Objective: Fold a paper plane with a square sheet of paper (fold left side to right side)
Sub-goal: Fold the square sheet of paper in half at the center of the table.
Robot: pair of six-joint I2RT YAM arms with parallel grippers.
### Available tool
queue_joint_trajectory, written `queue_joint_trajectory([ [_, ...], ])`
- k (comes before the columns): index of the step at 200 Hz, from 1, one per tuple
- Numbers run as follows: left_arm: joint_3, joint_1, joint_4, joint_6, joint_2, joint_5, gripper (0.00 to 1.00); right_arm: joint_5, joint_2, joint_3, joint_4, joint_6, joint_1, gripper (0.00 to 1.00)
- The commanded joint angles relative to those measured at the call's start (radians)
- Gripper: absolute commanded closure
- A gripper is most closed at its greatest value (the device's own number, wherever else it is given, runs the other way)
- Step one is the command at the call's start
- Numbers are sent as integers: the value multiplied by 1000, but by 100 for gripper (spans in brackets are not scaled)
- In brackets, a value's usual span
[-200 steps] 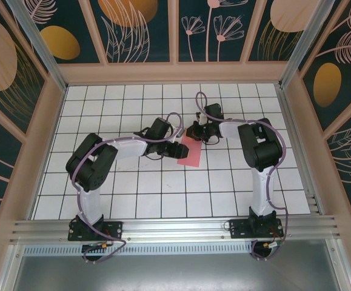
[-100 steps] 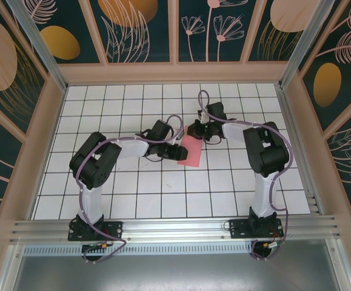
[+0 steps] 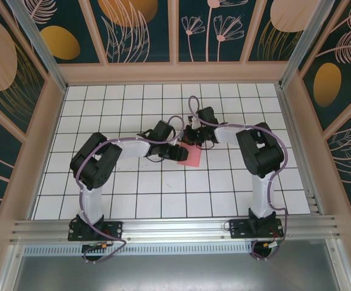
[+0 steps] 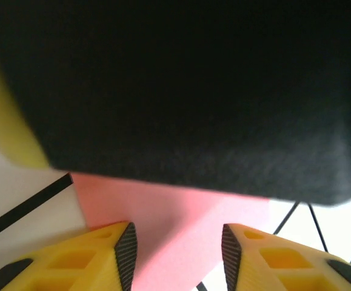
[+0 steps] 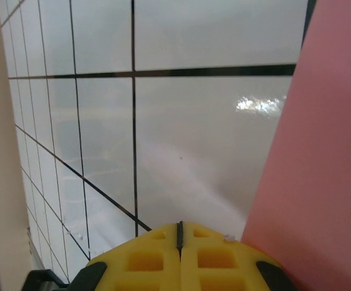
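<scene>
Paper sheet: you found it lying at the middle of the table, between both arms' tips.
Left fingers: you saw them spread, the sheet showing between them.
Right fingers: you saw them pressed together, the sheet just beside them.

Matt paper sheet, glossy white table, metal rail

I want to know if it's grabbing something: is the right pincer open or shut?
Shut. The right pincer has its yellow fingers pressed together, only a thin line between them. The pink paper is beside them.
</scene>
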Motion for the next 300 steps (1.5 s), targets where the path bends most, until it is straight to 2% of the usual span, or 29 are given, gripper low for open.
queue_joint_trajectory([
  [1, -8, -9, -118, 36, 51, -96, 55, 13, 46, 25, -6, 3, 5, 97],
  [71, -19, -14, -151, 33, 72, -145, 55, 106, 107, 74, -68, -58, -20, 97],
  [120, -39, -16, -137, 31, 72, -146, 55, 61, 98, 50, -10, -43, -59, 96],
  [300, -61, -24, -140, 26, 77, -170, 55, 176, 258, 358, -201, -146, -132, 96],
])
